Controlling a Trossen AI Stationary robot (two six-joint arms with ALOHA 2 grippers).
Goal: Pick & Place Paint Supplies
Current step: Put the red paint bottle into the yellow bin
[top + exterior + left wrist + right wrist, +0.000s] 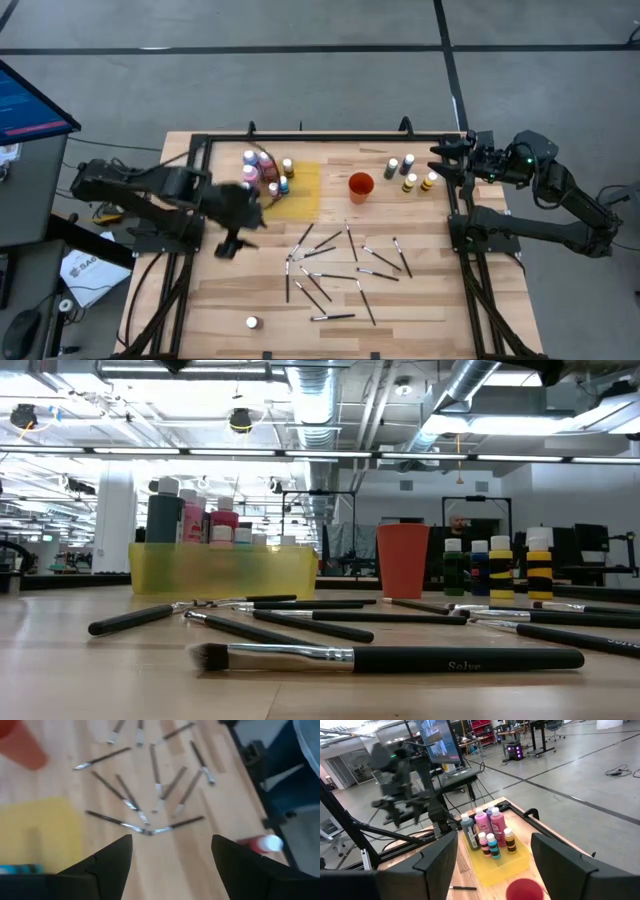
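Bottles on mat at left, cup centre, bottles right, brushes in front

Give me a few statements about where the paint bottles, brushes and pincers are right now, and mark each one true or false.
1. The left pincer is open and holds nothing. True.
2. The red cup lies tipped over among the brushes. False: it stands upright on the table, apart from them.
3. A cluster of paint bottles stands in the yellow tray. True.
4. All the brushes are gathered in the tray. False: they lie scattered on the bare wood in front of it.
5. One lone bottle lies near the table's front edge, away from the others. True.
6. The right pincer grips a yellow bottle. False: it is open and empty at the table's far right corner, beside a small group of bottles.
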